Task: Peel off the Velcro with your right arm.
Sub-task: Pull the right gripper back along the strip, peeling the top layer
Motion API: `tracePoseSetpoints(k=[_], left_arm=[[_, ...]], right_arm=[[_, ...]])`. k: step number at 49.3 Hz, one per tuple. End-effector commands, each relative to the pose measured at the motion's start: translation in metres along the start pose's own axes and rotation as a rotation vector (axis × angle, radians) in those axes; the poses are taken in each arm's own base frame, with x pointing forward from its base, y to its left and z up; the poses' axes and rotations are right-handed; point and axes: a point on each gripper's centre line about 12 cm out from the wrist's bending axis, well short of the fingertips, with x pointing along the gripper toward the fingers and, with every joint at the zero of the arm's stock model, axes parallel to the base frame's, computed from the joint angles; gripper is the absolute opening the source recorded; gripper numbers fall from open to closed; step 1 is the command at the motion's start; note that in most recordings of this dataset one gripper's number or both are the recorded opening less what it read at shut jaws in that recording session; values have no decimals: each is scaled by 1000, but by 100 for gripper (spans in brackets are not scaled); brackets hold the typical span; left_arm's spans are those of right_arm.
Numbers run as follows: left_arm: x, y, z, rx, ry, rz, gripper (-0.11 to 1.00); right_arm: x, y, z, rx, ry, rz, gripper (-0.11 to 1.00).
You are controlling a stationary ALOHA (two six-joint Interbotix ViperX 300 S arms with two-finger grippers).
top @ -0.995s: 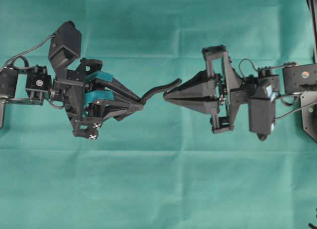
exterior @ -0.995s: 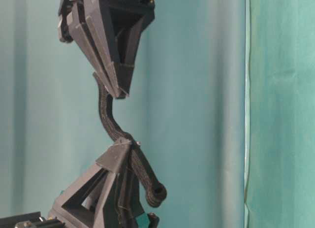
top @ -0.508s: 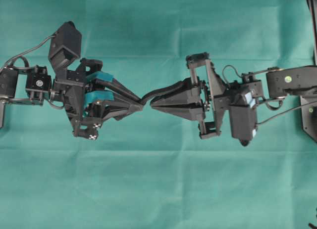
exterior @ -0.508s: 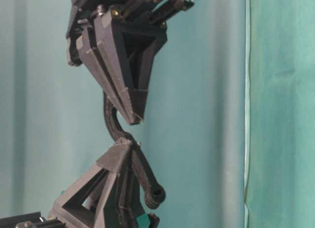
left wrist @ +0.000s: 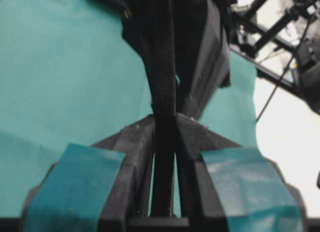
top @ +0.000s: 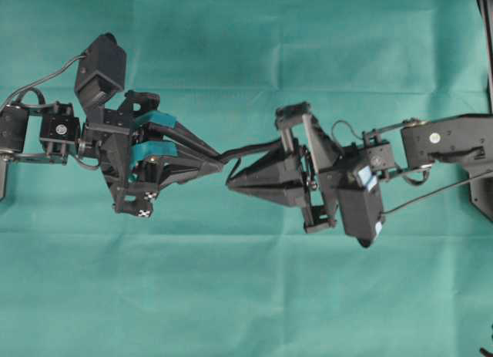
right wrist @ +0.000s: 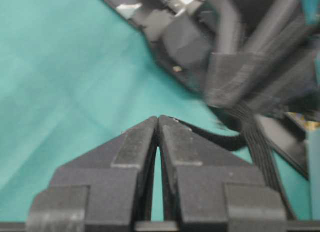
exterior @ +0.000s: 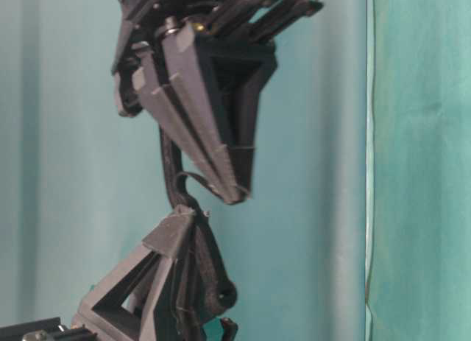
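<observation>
Teal cloth [top: 246,295] covers table, faintly creased; same teal fabric hangs as backdrop [exterior: 419,164].

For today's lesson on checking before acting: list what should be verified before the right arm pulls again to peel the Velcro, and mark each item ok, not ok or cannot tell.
1. Left pincer shut on the Velcro: ok, the strap sits clamped between its teal-taped fingers.
2. Right pincer shut on a thin layer of the strap: ok, a strip runs from its closed tips.
3. Layers started to part: ok, a thin loop curls off the strap in the table-level view.
4. Layers fully apart: not ok.
5. Grip firm enough not to slip: cannot tell.
6. Green cloth under the arms free of obstacles: ok.
</observation>
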Motion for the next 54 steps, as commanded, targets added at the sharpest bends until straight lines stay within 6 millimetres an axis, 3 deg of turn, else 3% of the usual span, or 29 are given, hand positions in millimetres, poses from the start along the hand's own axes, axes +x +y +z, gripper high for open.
tracePoseSetpoints(k=[1,54], left_arm=[[-3,-5,13,2,-44,-19,10],[-3,-4,12,6,-44,-16,10]], right_arm=[[4,1,11,-9,-17,7,-9],[36,28,2,-42,55,97,-9]])
